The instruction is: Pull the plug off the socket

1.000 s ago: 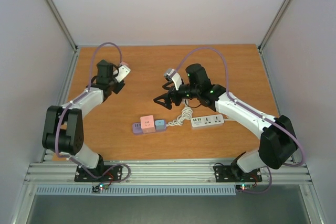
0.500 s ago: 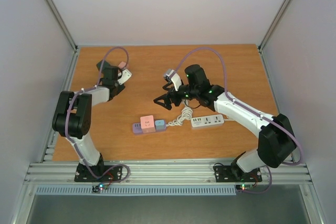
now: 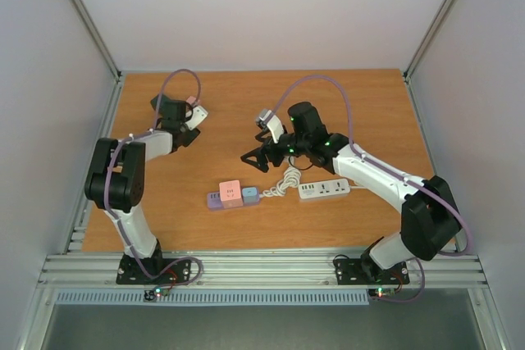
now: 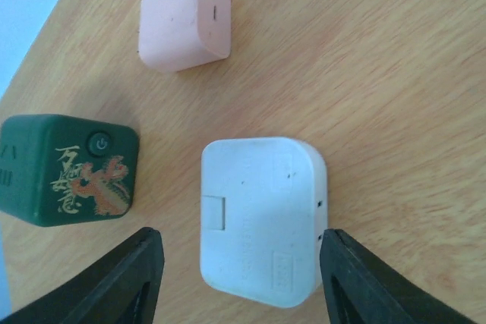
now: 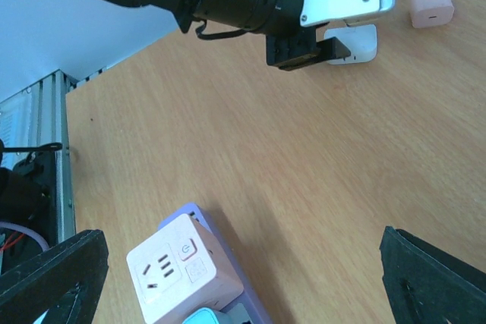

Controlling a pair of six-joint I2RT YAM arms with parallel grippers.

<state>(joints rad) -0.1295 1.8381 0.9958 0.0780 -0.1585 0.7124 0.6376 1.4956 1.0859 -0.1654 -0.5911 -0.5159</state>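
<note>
Orange-brown wooden tabletop (image 3: 361, 104) boxed in by pale grey walls (image 3: 246, 14), w/ aluminium frame rails (image 3: 246, 266) along the near edge. At approx. 10 o'clock on the table, the left gripper (image 4: 241, 244) hangs over a white rounded-square plastic plug (image 4: 262, 218) lying flat on the wood. Its jaws are about half spread either side of the plug, not clamping it. Dark green cube (image 4: 72, 180) w/ dragon print at the plug's 9 o'clock, pink cube (image 4: 186, 19) at 11. Pastel purple-pink-teal socket block (image 3: 232, 195) sits centre-front, well apart from the plug. White power strip (image 3: 324, 189) at its 3 o'clock, coiled white cord (image 3: 283, 179) between. Right gripper (image 3: 254, 158) spread wide, empty, at the block's 1 o'clock.
</note>
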